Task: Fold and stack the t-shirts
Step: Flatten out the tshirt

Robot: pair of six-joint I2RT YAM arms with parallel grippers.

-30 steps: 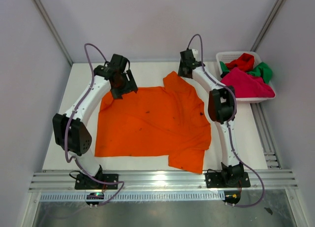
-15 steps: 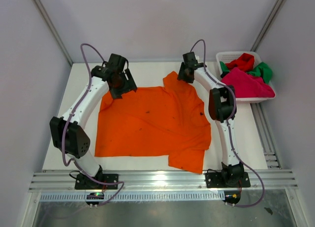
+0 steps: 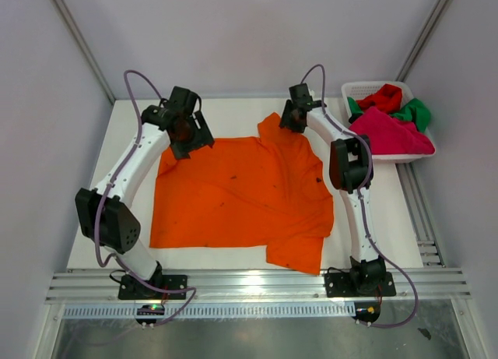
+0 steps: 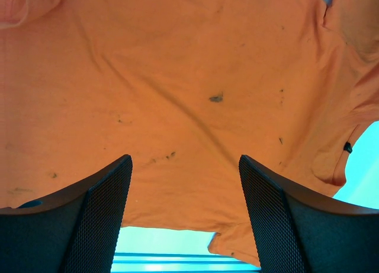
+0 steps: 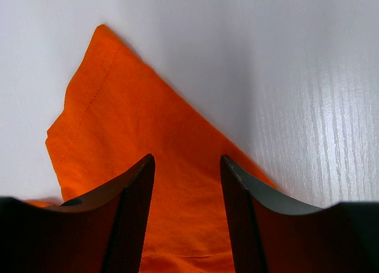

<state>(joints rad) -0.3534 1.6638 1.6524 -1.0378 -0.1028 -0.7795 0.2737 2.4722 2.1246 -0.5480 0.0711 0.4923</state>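
A bright orange t-shirt (image 3: 241,195) lies spread on the white table (image 3: 226,110), with one sleeve pointing to the far side and its far left corner folded. My left gripper (image 3: 189,143) hovers over the shirt's far left corner, open. In the left wrist view the orange cloth (image 4: 195,77) fills the frame and nothing sits between the open gripper (image 4: 185,160). My right gripper (image 3: 290,123) hangs over the far sleeve (image 5: 118,143), and the right gripper (image 5: 187,157) is open and empty there. The red (image 3: 383,96), green (image 3: 416,111) and magenta-pink (image 3: 389,133) t-shirts lie crumpled in the basket.
A white lattice basket (image 3: 354,90) stands at the far right corner of the table. A metal rail (image 3: 257,285) runs along the near edge by the arm bases. Grey walls close in the left, right and far sides.
The left arm's elbow has swung a little to the left and both gripper heads have shifted slightly. The orange shirt lies as before.
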